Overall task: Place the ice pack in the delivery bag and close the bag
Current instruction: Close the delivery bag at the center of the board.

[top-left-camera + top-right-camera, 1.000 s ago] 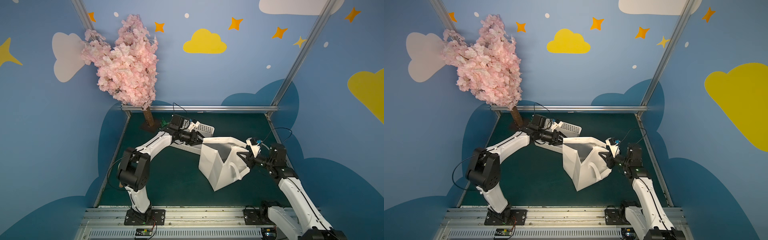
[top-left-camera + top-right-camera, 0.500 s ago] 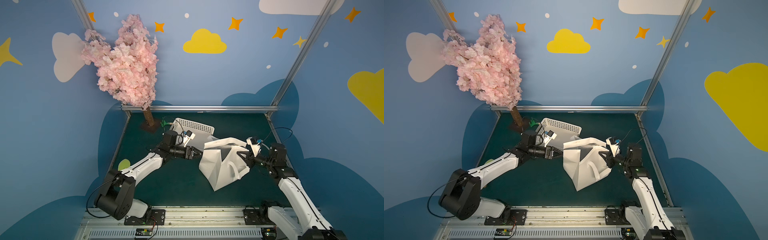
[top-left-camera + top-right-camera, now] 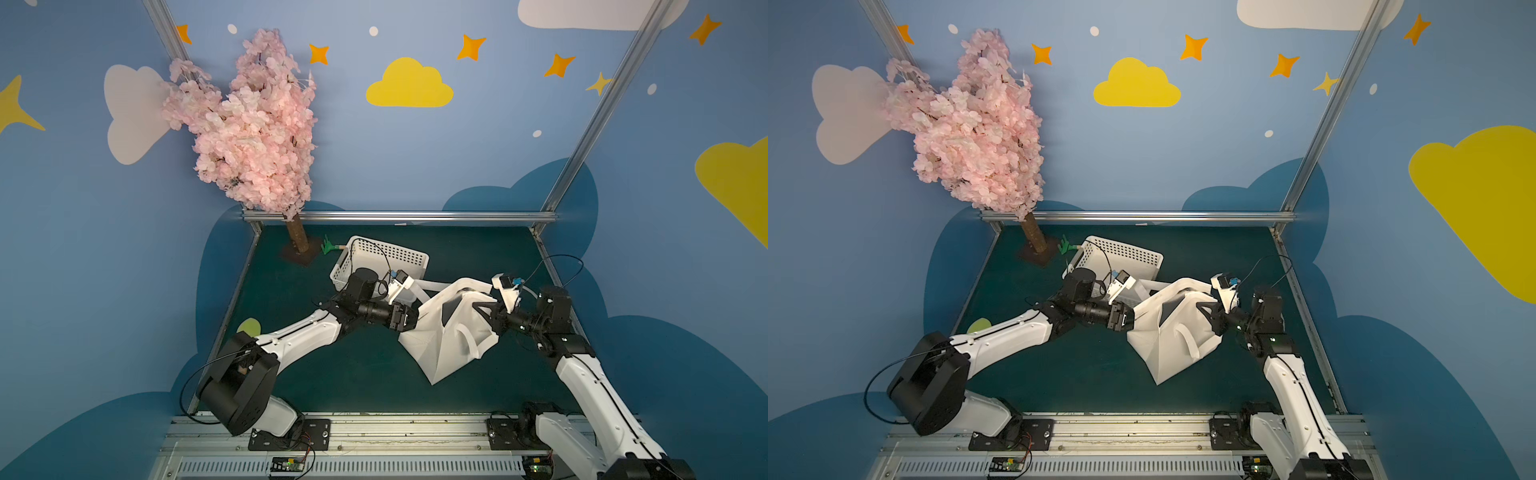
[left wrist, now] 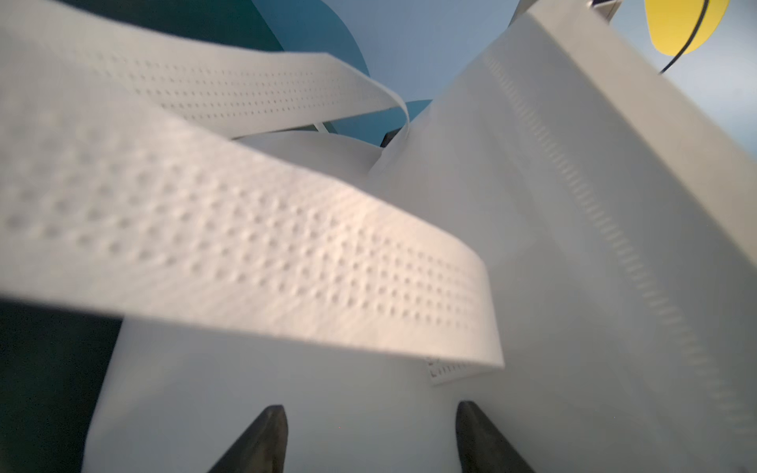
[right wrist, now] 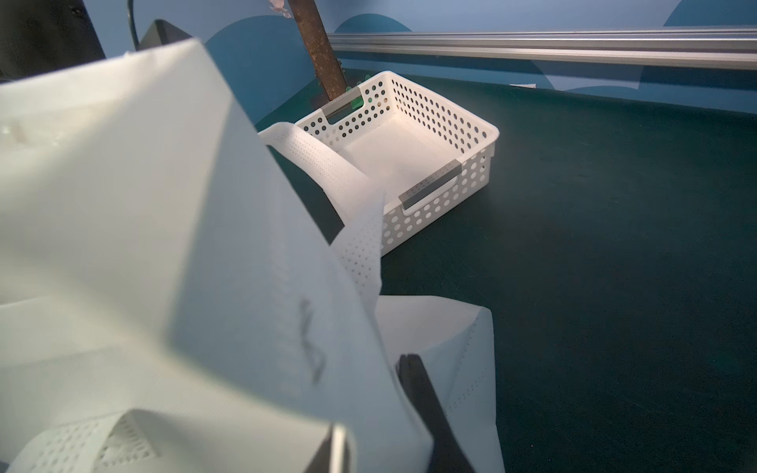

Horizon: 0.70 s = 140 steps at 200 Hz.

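The delivery bag (image 3: pixel 446 345) (image 3: pixel 1167 345), a white fabric tote, stands crumpled and leaning at the middle right of the green mat, with its mouth partly open and the inside dark. My right gripper (image 3: pixel 487 316) (image 3: pixel 1212 319) is shut on the bag's right rim; in the right wrist view the fabric (image 5: pixel 229 262) fills the gap and one dark finger (image 5: pixel 413 385) shows. My left gripper (image 3: pixel 412 321) (image 3: pixel 1128 322) (image 4: pixel 370 413) is open against the bag's left wall, nothing between its fingers. A loop handle (image 4: pixel 286 266) crosses above them. The ice pack shows in no view.
A white perforated basket (image 3: pixel 417 259) (image 3: pixel 1152 259) (image 5: pixel 489 137) sits behind the bag and looks empty. The pink blossom tree (image 3: pixel 257 120) stands at the back left on a brown trunk (image 3: pixel 297 239), a small green thing (image 3: pixel 328 248) beside it. A yellow-green toy shovel (image 3: pixel 249 326) lies at the left.
My left arm swung forward and down from the bag's mouth beside the basket to the bag's left wall, its jaws wider. The bag's top sagged. The right arm stayed put.
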Each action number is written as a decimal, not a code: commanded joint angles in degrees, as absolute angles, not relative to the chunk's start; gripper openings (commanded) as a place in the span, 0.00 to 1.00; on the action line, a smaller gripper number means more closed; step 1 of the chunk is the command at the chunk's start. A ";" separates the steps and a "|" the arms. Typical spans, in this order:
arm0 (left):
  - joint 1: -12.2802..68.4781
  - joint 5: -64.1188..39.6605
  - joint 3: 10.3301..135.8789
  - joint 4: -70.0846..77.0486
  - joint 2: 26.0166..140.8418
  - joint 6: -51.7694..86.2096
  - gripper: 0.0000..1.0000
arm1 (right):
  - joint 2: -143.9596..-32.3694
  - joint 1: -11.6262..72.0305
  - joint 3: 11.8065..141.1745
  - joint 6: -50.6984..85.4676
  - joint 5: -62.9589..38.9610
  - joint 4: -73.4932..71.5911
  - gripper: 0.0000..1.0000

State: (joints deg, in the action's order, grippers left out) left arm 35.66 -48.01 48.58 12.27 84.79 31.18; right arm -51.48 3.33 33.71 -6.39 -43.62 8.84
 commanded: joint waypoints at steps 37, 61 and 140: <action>35.36 -42.74 52.65 -1.58 81.47 26.51 0.68 | -51.74 5.09 34.74 -5.02 -42.72 7.67 0.14; 31.37 -42.89 48.07 -1.97 74.94 27.74 0.71 | -51.20 5.70 33.87 -5.29 -41.66 7.25 0.14; 39.01 -29.03 29.53 8.70 49.14 20.53 0.96 | -52.24 7.02 34.10 -4.82 -40.61 6.43 0.14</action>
State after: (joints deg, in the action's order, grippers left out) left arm 34.72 -36.27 32.23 5.10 54.17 26.74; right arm -51.75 6.46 33.71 -5.74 -41.01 7.90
